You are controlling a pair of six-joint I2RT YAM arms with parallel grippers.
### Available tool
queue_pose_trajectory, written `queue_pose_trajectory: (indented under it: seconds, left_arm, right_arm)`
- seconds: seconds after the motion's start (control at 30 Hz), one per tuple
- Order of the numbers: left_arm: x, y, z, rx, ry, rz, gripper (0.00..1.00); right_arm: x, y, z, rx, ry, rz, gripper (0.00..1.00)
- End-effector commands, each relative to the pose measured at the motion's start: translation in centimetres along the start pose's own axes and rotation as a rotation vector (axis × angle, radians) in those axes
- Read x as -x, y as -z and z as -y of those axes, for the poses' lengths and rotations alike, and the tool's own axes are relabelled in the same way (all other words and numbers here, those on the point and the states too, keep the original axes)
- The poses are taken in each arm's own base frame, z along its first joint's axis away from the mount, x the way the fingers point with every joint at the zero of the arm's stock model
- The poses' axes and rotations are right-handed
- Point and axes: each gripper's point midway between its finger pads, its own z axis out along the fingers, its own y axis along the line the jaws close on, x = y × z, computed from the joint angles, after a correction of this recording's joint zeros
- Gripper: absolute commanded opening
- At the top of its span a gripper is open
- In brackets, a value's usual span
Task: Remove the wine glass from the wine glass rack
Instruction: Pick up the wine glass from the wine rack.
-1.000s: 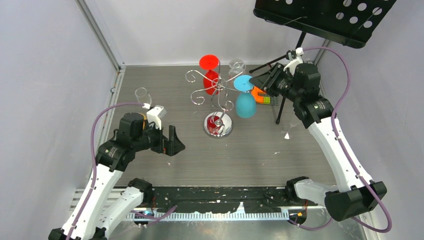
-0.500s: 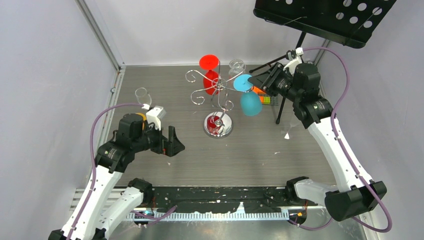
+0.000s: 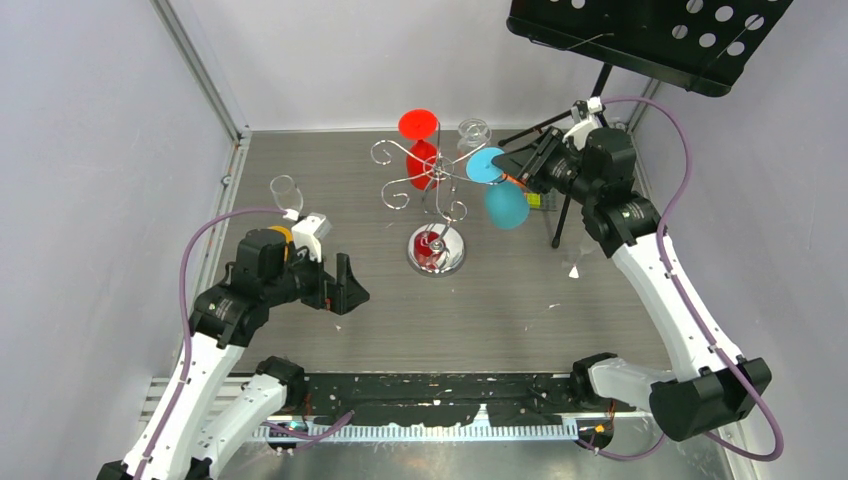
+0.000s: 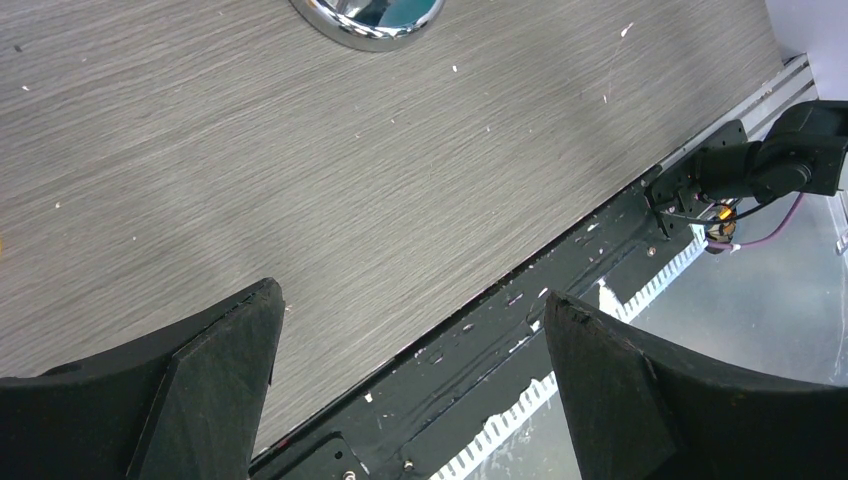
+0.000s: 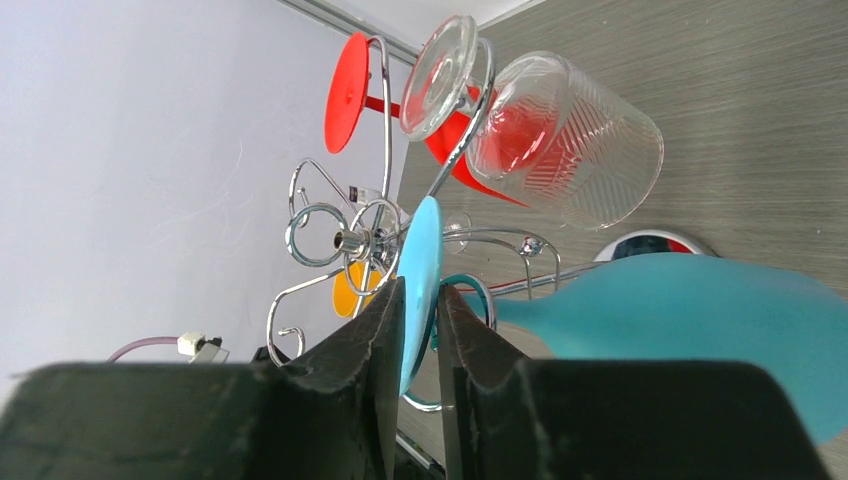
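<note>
The chrome wine glass rack (image 3: 428,182) stands mid-table on its round mirrored base (image 3: 440,252). A blue wine glass (image 3: 506,204) hangs tilted at the rack's right arm, bowl swung out to the right. My right gripper (image 3: 510,167) is shut on its flat blue foot (image 5: 424,250), one finger on each face of the disc (image 5: 420,300). The stem runs beside the curled end of a rack arm (image 5: 468,290). A red wine glass (image 3: 420,148) and a clear ribbed glass (image 5: 565,140) hang on other arms. My left gripper (image 3: 345,285) hovers open and holds nothing (image 4: 410,300).
A black music stand (image 3: 650,40) overhangs the back right, its tripod legs (image 3: 563,215) just behind my right wrist. A clear glass (image 3: 285,190) stands at the left, by my left arm. An orange and green object (image 3: 528,196) lies behind the blue glass. The black front rail (image 3: 440,395) borders the table.
The blue glass's bowl has swung right and away from the rack. My right gripper has tightened on the foot and shifted slightly. The left arm has not moved.
</note>
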Motion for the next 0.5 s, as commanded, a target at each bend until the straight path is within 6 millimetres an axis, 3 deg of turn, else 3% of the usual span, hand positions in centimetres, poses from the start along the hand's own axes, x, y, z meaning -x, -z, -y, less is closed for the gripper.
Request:
queue_pose_trajectory:
  seconds: [0.0, 0.23, 0.47]
  left_arm:
    - [0.53, 0.18, 0.26, -0.007, -0.017, 0.025, 0.99]
    - [0.59, 0.10, 0.23, -0.006, -0.015, 0.020, 1.00]
    - [0.56, -0.04, 0.17, -0.005, -0.013, 0.016, 1.00]
  right_arm:
    - [-0.07, -0.57, -0.98, 0.054, -0.013, -0.007, 0.23]
    - [-0.23, -0.88, -0.68, 0.048, -0.021, -0.016, 0.20]
    - [-0.34, -1.00, -0.65, 0.051, -0.031, -0.020, 0.06]
